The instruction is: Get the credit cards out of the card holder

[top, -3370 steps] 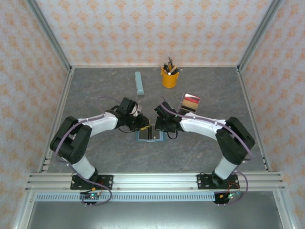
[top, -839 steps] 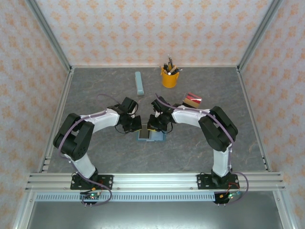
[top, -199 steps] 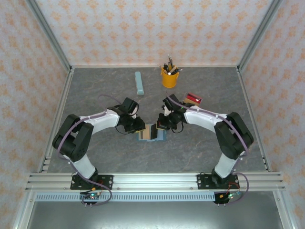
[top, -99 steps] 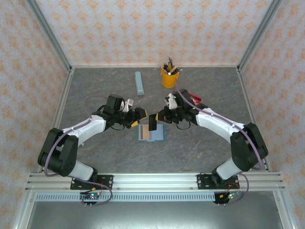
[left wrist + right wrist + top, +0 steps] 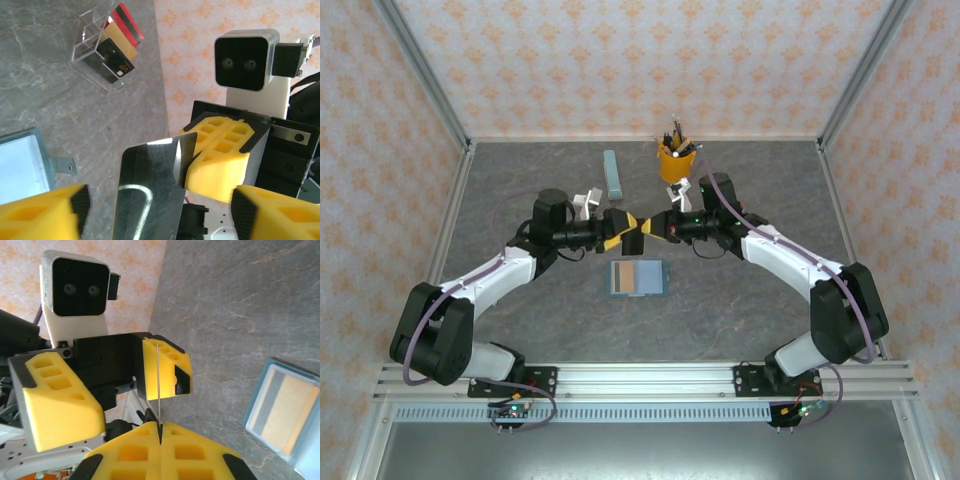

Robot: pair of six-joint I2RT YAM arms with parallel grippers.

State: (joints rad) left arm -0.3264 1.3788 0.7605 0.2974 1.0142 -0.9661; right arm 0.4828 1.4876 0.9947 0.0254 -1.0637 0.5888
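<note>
The teal card holder (image 5: pixel 638 279) lies open and flat on the grey table, with a tan credit card (image 5: pixel 643 278) showing in its pocket; the right wrist view has the holder (image 5: pixel 260 405) at its right edge. Above and behind it, my right gripper (image 5: pixel 663 225) is shut on the edge of a dark glossy credit card (image 5: pixel 150 195), held upright in the air. My left gripper (image 5: pixel 619 228) faces it, open, with its yellow fingers (image 5: pixel 42 215) on either side of that card and a gap to each. The right wrist view has the card (image 5: pixel 158 385) edge-on.
A clear stand (image 5: pixel 95 47) holding red, tan and dark cards sits on the table beyond the right gripper. A yellow pen cup (image 5: pixel 677 160) and a long pale blue bar (image 5: pixel 612 173) stand near the back wall. Bare table lies in front of the holder.
The right gripper has drawn the dark card out of the holder and lifted it back. The left gripper has let go of the holder, opened and risen to face the card.
</note>
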